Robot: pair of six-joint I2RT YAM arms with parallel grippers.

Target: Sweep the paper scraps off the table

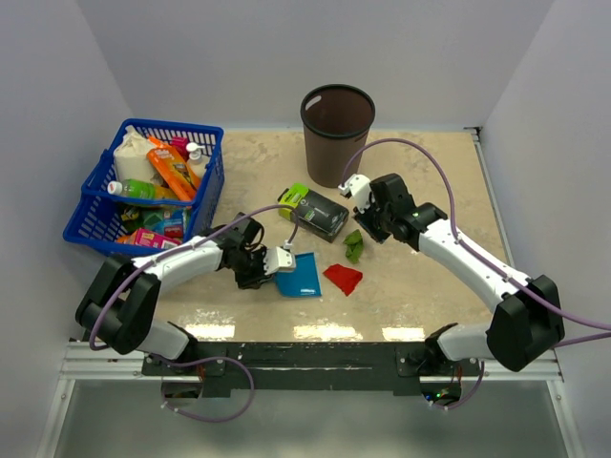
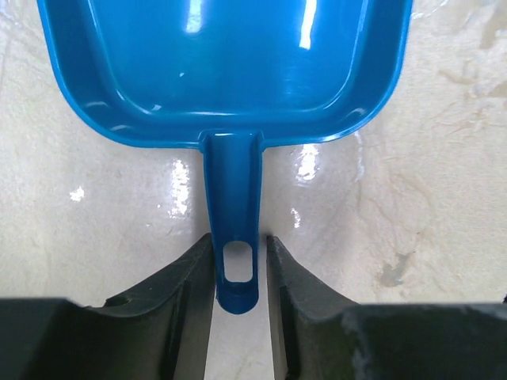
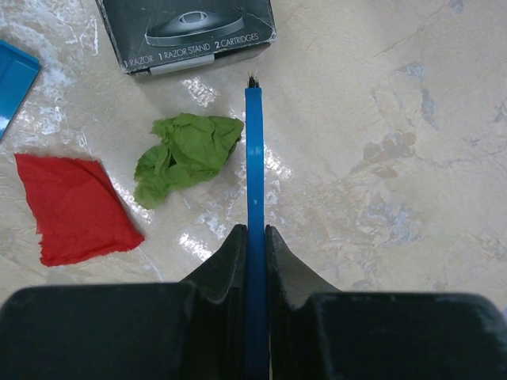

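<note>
**Soft litter on table [image 1: 420, 277], brush [image 3: 253, 142] ready**

Green scrap [image 3: 186, 154] and red scrap [image 3: 75, 207] lie near dustpan [image 2: 226, 63] and box [image 3: 198, 32]. Prob. light, crumpled, apt to skid: push low w/ brush. R gripper [image 3: 255, 229] clamped on brush; L gripper [image 2: 239, 237] straddles dustpan handle, grip unclear.

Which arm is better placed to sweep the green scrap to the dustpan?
Right. The right gripper grips the brush, tip beside the green scrap; the left gripper only flanks the dustpan handle.

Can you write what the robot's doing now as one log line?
left gripper: around dustpan handle, grip unclear | right gripper: shut on blue brush | green scrap, red scrap: on table, unswept
</note>
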